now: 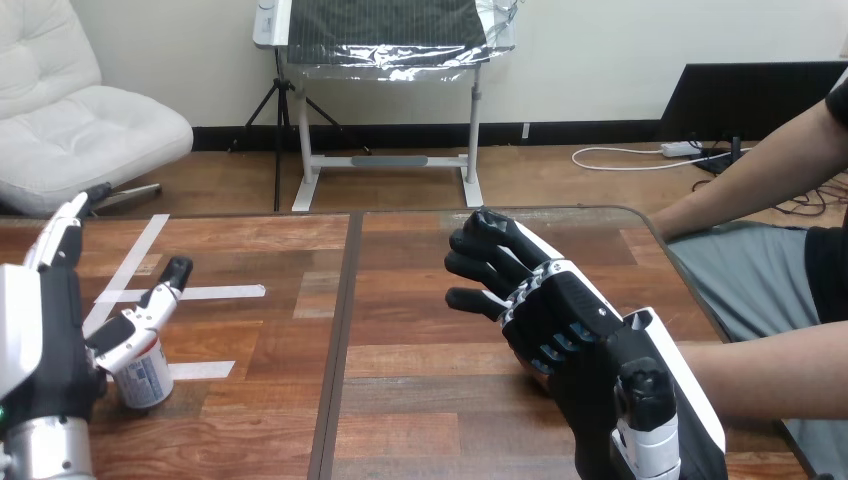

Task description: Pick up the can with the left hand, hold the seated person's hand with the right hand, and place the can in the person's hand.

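Far left, rising from the bottom edge on a silver forearm: the left hand, black with white shells on its back. Fingers straight and pointing up, thumb stretched out to the right; spread wide, closed round nothing. Just to its right, under the stretched thumb: the small white cylindrical can with blue print, upright on the brown wooden table, near the front left corner. Hard to say whether thumb and can touch; no curl round the can anywhere.

Around and beyond the can: white strips of tape stuck flat on the boards, one slanting away toward the far edge, one crossing it, a shorter one just beside the can. Further right, a dark seam running from the near edge of the tabletop to the far edge.

Right of the seam, well apart from the can: the right hand, black with a white shell along its wrist, reaching in from the bottom edge and pointing left and away over the boards. It is open, with nothing in its grip. Just behind its wrist, coming in from the right edge: the person's forearm, low over the table, its end hidden behind the right hand. Higher up at the right edge, a second forearm of the person, sloping down to the table's far right corner.
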{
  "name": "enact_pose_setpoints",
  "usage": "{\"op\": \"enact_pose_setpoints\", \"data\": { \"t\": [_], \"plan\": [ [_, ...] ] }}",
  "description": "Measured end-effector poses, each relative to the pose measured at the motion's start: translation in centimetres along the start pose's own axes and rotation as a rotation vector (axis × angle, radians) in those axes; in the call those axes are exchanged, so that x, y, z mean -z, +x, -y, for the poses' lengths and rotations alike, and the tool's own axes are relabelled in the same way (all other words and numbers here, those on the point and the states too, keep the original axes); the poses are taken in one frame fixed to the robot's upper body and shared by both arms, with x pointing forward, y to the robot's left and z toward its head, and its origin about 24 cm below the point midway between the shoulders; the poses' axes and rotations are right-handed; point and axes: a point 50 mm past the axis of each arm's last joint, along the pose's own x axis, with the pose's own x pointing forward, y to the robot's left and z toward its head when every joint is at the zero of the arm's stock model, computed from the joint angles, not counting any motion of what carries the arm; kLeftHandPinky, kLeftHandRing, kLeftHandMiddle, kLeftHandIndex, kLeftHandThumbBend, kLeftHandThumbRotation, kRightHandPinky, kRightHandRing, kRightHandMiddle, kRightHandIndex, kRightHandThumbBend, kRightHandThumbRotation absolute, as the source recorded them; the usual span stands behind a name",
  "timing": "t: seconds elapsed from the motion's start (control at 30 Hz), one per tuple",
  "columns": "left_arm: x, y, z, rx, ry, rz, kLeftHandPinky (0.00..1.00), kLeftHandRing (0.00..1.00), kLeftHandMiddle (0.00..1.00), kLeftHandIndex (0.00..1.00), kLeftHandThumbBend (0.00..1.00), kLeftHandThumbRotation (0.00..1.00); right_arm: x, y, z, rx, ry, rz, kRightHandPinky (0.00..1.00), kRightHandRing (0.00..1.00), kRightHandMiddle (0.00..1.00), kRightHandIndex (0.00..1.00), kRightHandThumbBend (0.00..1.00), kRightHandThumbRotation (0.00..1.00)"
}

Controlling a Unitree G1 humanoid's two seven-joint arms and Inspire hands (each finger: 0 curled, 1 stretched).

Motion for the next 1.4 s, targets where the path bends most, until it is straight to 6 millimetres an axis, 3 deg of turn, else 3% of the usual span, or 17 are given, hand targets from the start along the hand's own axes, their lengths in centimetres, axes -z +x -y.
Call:
{"op": "enact_pose_setpoints", "data": {
  "t": [1.4],
  "plan": [
    [2.8,3.9,1.7,0.121,0.157,-0.075,0.84,0.85,0.87,0.85,0.72,0.47,-0.1,0.3,0.1,-0.008,-0.016,0.008,0.79,0.87,0.87,0.88,0.81,0.97]
  ]
}}
